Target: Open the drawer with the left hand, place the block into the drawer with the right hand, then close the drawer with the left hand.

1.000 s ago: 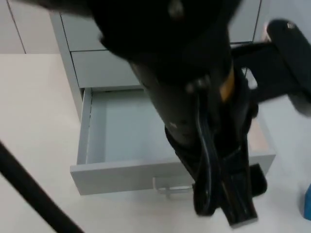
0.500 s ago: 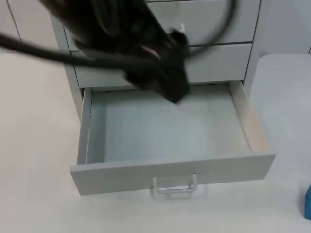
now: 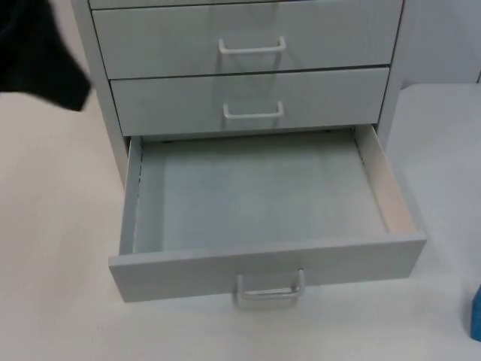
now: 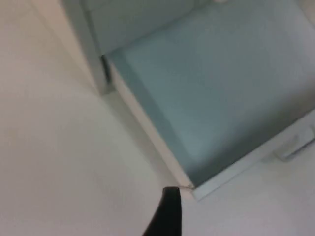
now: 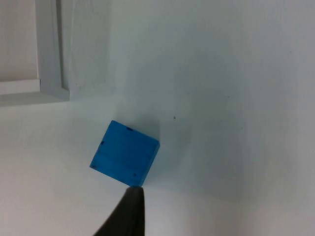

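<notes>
Block (image 5: 125, 153) is lying on the table (image 5: 221, 98) just beyond the right gripper's fingertip (image 5: 129, 209) — untouched. Drawer (image 3: 255, 197) is standing open. Whether either gripper's fingers are apart — cannot tell.

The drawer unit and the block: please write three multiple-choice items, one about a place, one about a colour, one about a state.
1. Where is the block?
A. inside the bottom drawer
B. on the table outside the drawer
C. on top of the cabinet

2. What colour is the block?
A. red
B. blue
C. yellow

3. In what state is the bottom drawer?
A. pulled open and empty
B. shut
C. open with the block inside

Answers:
1 B: it lies on the white table, beside the cabinet.
2 B: its faces are plain blue.
3 A: only its bare floor shows, while the two drawers above are shut.
</notes>
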